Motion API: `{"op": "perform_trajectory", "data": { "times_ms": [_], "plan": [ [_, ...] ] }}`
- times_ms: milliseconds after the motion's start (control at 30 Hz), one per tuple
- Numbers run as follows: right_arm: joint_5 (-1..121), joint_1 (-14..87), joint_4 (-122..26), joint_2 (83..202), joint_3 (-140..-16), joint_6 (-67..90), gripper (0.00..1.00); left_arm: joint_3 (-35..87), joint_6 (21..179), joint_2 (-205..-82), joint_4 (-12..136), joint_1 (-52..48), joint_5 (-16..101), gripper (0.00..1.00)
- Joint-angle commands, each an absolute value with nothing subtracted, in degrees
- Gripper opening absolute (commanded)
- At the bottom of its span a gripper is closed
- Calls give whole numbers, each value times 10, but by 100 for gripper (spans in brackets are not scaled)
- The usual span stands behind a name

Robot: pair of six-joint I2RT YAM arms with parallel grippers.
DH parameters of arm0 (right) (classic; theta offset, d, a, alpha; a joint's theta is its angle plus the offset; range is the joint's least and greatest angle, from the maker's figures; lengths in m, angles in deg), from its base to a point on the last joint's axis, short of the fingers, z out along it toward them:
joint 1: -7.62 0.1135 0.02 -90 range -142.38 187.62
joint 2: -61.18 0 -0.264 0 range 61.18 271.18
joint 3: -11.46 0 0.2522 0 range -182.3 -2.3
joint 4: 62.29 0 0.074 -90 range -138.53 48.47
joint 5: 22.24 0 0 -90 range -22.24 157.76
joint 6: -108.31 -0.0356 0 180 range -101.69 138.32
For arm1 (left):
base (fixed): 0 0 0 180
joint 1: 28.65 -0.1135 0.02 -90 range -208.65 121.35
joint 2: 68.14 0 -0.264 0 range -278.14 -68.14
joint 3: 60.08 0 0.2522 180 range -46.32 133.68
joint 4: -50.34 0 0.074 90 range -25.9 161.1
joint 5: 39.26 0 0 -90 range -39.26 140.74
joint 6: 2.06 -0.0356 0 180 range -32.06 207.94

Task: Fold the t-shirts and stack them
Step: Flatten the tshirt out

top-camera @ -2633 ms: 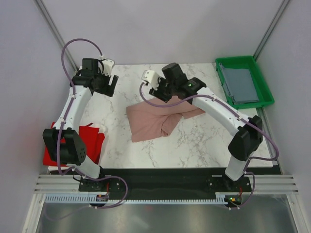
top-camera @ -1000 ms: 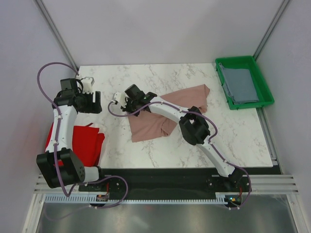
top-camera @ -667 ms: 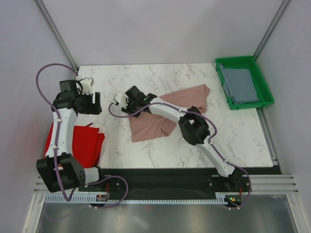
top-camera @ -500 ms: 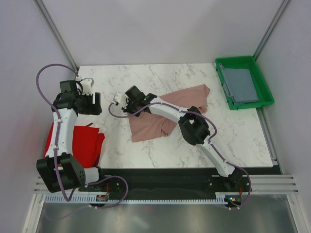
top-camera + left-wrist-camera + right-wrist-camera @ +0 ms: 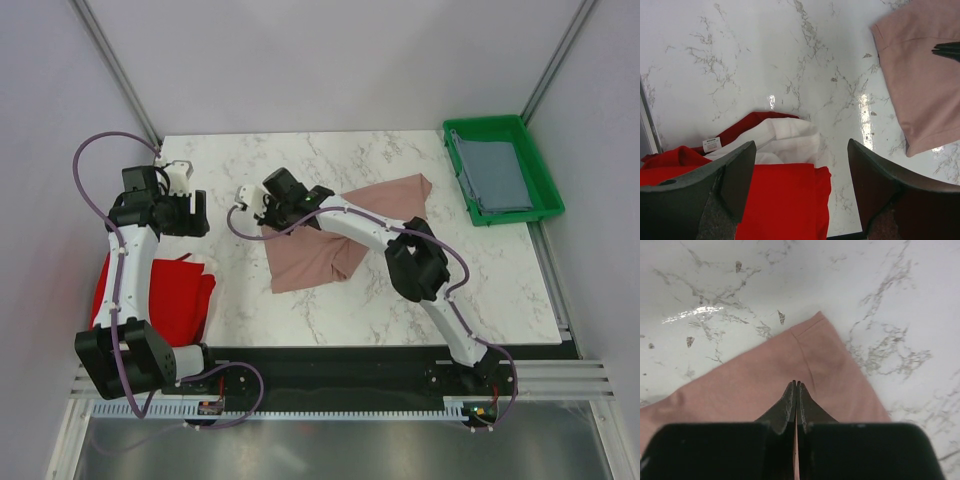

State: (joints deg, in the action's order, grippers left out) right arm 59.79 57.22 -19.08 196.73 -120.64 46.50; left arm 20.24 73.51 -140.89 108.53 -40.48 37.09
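The right jaws hover shut over the pink shirt by its far-left corner, likely to pull a fold; left of it, the left jaws hang spread near the red shirt

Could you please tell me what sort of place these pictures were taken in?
Probably a robotics lab test cell: a marble-patterned table boxed in by plain grey walls, left arm and right arm bolted at its near edge, and a green tray holding a grey-blue t-shirt.
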Motion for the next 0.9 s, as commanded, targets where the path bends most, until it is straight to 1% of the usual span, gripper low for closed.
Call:
{"op": "perform_trajectory", "data": {
  "times_ms": [0, 100, 133, 167, 200, 300, 367, 433, 533, 667, 767, 867],
  "plan": [
    [598, 570, -200, 1886, -1187, 480, 0, 218, 756, -1411, 1066, -407, 357, 81],
    [592, 570, -199, 1868, -1160, 482, 0, 217, 757, -1409, 1065, -408, 353, 81],
    [595, 570, -194, 1868, -1157, 480, 4, 216, 757, -1408, 1065, -407, 354, 81],
    [596, 570, -187, 1871, -1158, 481, 16, 215, 756, -1406, 1066, -407, 354, 81],
    [598, 571, -180, 1880, -1162, 482, 31, 214, 756, -1406, 1066, -407, 354, 81],
    [580, 572, -159, 1891, -1174, 489, 34, 209, 751, -1399, 1066, -407, 356, 81],
    [547, 573, -119, 1896, -1180, 508, 39, 205, 748, -1393, 1066, -407, 361, 82],
    [532, 581, -94, 1887, -1163, 525, 41, 200, 743, -1392, 1066, -407, 361, 82],
    [498, 597, -87, 1849, -1085, 550, 42, 193, 741, -1396, 1062, -407, 361, 82],
    [495, 632, -118, 1802, -963, 555, 43, 185, 740, -1404, 1051, -407, 362, 82],
    [500, 655, -142, 1785, -932, 549, 44, 184, 743, -1410, 1047, -408, 358, 81],
    [504, 668, -149, 1792, -938, 542, 45, 184, 748, -1413, 1046, -408, 351, 81]
  ]
}}
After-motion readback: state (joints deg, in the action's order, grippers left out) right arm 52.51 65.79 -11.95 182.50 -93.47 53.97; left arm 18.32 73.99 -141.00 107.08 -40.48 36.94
